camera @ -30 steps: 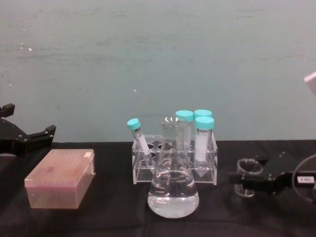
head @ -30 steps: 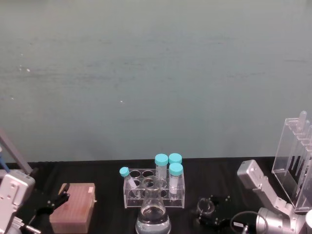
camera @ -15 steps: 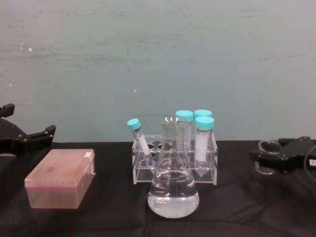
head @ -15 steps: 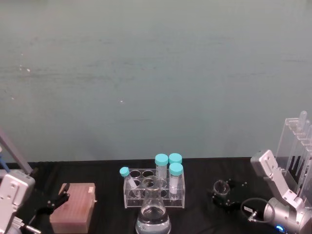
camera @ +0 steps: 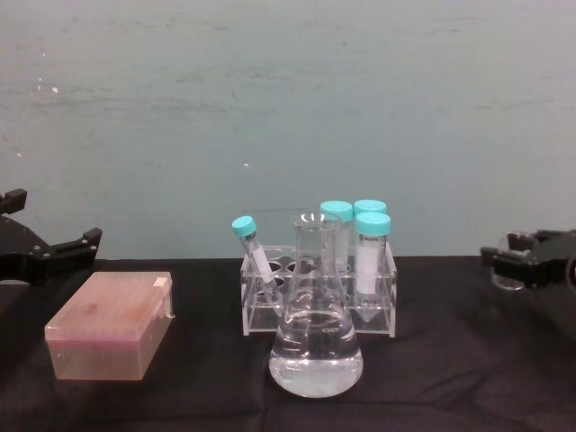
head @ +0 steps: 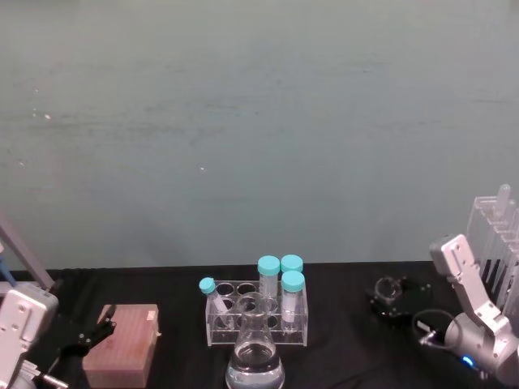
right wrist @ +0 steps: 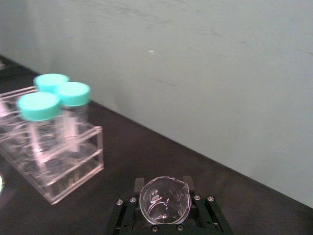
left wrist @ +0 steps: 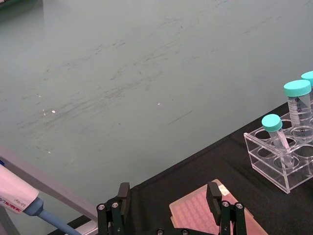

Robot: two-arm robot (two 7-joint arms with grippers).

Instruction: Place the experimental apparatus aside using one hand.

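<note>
My right gripper (head: 391,293) is shut on the small glass beaker (head: 387,285) and holds it off the black table at the right, close to the tall clear pipette rack (head: 496,243). The right wrist view shows the beaker (right wrist: 164,201) clamped between the black fingers (right wrist: 139,185). The chest view has the gripper (camera: 511,261) and beaker (camera: 504,275) near the right edge. The conical flask (camera: 315,337) with clear liquid stands front centre; the head view shows the flask (head: 255,356) too. My left gripper (camera: 54,252) hangs open at the far left, parked.
A clear tube rack (camera: 319,292) with several teal-capped tubes stands behind the flask. A pink tip box (camera: 110,326) lies on the left, below the left gripper (left wrist: 168,196). A pipettor (left wrist: 19,197) rests at the left edge. The green wall closes off the table's far side.
My right gripper has carried the beaker to the right and farther back, away from the tube rack and toward the pipette rack. The left arm, flask and tip box have not moved.
</note>
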